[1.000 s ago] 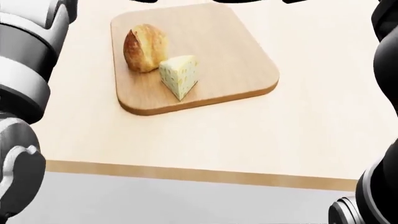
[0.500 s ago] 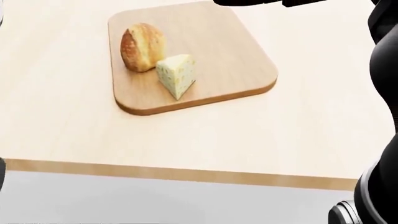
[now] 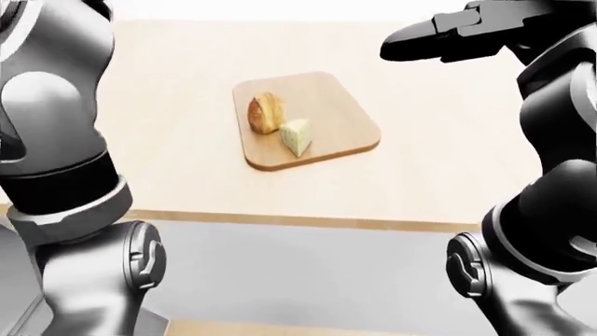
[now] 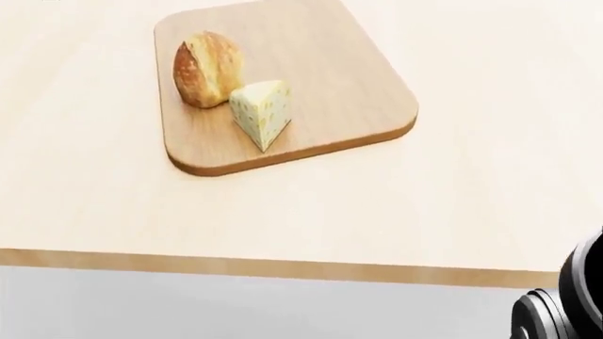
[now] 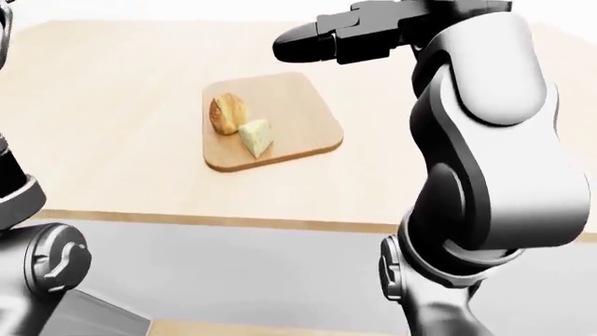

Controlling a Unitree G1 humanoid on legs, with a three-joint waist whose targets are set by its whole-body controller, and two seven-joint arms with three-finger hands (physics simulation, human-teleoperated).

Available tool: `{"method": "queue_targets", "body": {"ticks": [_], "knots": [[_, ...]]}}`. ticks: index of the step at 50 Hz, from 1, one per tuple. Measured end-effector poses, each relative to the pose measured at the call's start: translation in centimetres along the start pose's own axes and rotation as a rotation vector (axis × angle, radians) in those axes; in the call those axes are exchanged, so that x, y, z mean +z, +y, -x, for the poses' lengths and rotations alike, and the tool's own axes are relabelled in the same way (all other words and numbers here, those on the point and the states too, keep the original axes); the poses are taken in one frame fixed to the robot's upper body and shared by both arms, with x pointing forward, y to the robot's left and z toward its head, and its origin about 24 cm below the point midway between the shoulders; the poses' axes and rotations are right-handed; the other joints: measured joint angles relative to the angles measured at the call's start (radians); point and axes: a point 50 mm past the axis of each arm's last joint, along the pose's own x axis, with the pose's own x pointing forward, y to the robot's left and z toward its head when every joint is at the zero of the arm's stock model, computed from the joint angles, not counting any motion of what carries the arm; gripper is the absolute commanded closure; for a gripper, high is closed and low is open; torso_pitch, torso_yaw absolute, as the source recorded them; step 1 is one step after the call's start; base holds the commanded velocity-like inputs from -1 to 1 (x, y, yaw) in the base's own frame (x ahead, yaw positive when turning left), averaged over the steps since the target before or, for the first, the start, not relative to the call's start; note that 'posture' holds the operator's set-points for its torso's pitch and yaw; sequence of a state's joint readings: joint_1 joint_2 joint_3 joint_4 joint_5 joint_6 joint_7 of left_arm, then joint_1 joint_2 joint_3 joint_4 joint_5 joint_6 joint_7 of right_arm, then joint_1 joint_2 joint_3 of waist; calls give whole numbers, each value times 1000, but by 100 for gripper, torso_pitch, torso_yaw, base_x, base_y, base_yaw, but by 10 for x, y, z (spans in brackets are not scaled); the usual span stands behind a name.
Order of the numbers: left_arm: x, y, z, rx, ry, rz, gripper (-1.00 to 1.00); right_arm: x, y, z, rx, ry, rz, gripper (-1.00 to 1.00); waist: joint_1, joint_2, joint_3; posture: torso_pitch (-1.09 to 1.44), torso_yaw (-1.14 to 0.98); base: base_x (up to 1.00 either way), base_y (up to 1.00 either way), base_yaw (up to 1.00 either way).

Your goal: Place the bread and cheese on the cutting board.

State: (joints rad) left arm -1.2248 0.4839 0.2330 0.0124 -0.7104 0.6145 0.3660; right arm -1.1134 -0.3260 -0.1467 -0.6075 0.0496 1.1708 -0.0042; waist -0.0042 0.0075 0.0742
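Note:
A round crusty bread loaf point(image 4: 207, 68) and a pale yellow cheese wedge point(image 4: 262, 111) rest side by side, touching, on the left half of the wooden cutting board point(image 4: 348, 92). My right hand point(image 3: 401, 47) hovers high above the table, up and to the right of the board in the left-eye view, its dark fingers stretched out flat and holding nothing. My left arm point(image 3: 56, 140) rises along the left edge of that view. Its hand is above the picture's top edge.
The board lies on a light wooden table point(image 4: 490, 198) whose near edge point(image 4: 283, 268) runs across the bottom of the head view, with grey floor below it. My right elbow joint point(image 4: 565, 311) shows at the bottom right corner.
Both arms have lifted out of the head view: the left arm left first, then the dark right hand at the top edge. The picture shifted slightly. Bread and cheese stay put on the board.

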Motion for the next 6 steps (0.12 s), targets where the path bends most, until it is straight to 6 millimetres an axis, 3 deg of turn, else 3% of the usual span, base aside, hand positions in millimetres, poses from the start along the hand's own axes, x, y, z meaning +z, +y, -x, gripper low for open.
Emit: {"method": "queue_targets", "body": {"ticks": [6], "knots": [[25,-8,16,-17,-48,14,-100,15,-12,-1,-44,-44,1,-100,-1,-1,4,0,0,0,0,0]]}}
